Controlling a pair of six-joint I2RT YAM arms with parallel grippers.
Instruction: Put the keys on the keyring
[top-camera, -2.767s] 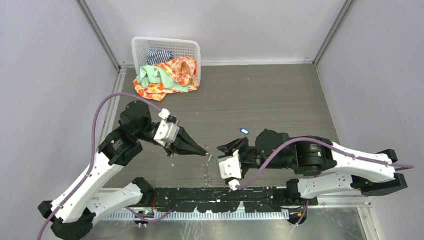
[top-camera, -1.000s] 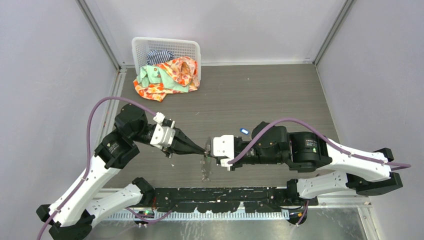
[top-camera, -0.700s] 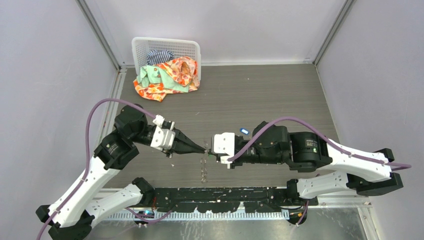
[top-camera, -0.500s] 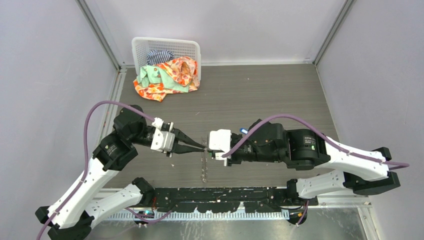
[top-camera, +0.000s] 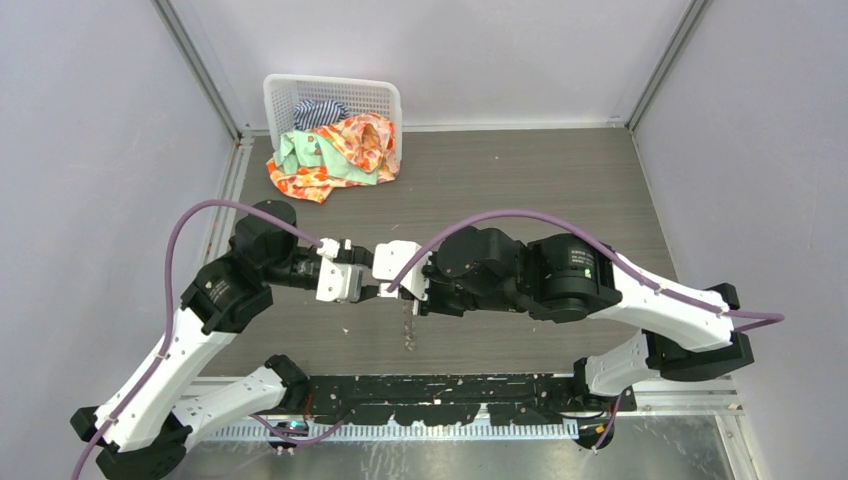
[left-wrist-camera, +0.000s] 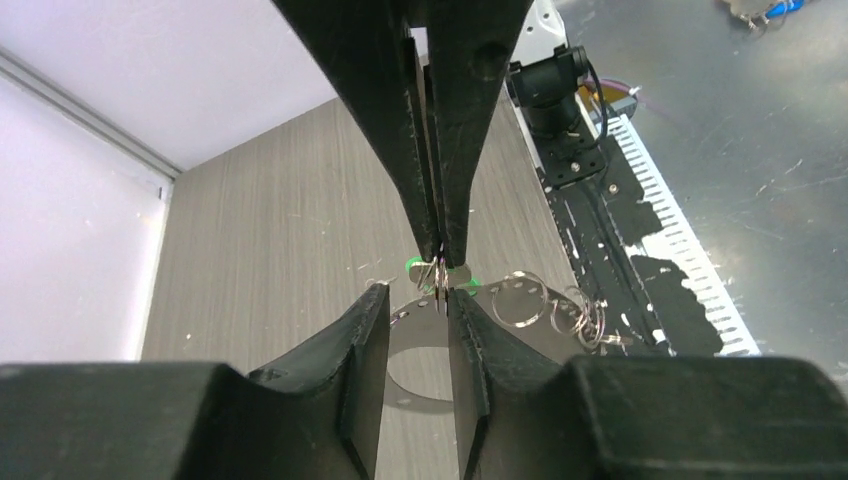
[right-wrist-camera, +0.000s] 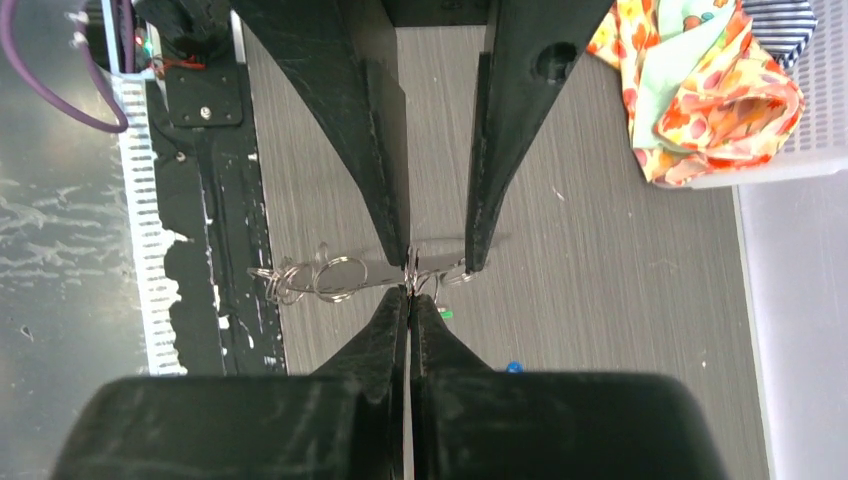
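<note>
In the right wrist view my right gripper (right-wrist-camera: 410, 292) is shut on the thin edge of the keyring (right-wrist-camera: 340, 276), held above the table. A string of small rings (left-wrist-camera: 580, 318) trails from the keyring. My left gripper (left-wrist-camera: 417, 300) faces it tip to tip, jaws open, the ring's edge just between its fingertips (left-wrist-camera: 378, 300). The green key (right-wrist-camera: 443, 313) shows right behind the pinch; I cannot tell whether it hangs on the ring. The blue key (right-wrist-camera: 514, 367) lies on the table beyond. In the top view the rings (top-camera: 408, 330) dangle below the two wrists.
A white basket (top-camera: 330, 95) with spilling coloured clothes (top-camera: 335, 155) stands at the back left. The black slotted rail (top-camera: 450, 400) runs along the near edge. Grey walls close the table on three sides.
The left gripper has begun to open. The right gripper has closed on the keyring, its arm now hiding the blue key in the top view.
</note>
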